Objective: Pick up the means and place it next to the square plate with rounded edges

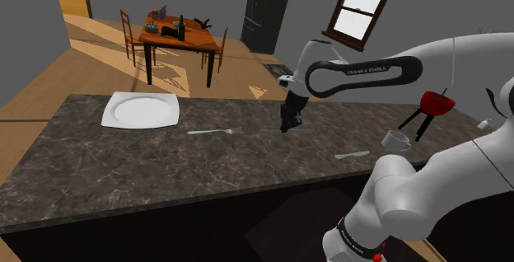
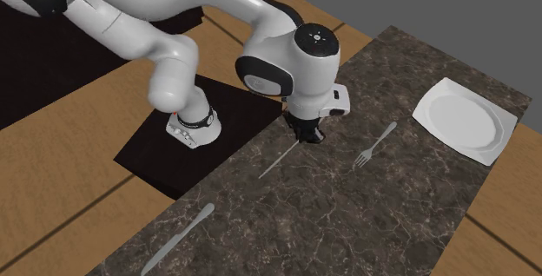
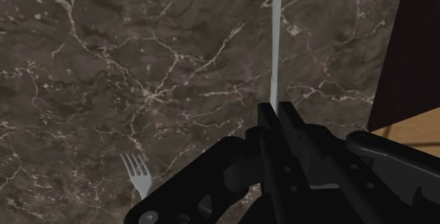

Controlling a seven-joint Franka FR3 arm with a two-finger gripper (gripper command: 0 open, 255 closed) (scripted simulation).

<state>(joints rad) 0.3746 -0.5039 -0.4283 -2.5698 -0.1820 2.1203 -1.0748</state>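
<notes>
A thin pale grey rod-like utensil [image 3: 275, 39] is clasped at one end between my black fingers, and its length runs straight out over the dark marble counter [image 3: 106, 60]. My gripper [image 3: 276, 108] is shut on it. From the second exterior view the gripper [image 2: 306, 138] points down at the counter with the thin utensil [image 2: 278, 160] slanting toward the counter's near edge. I cannot tell whether it rests on the stone or hangs just above it. The white square plate [image 1: 140, 109] with rounded corners lies far off at the shoulder view's left, and shows as the plate [image 2: 463, 120] at the second exterior view's right.
A grey fork [image 1: 212, 131] lies between gripper and plate; the fork [image 2: 373, 147] is close beside the hand. A knife [image 2: 178, 239] lies near the counter's other end. A white cup [image 1: 397, 140] stands beyond the knife [image 1: 352, 154]. The black stand [image 2: 174, 157] borders the counter.
</notes>
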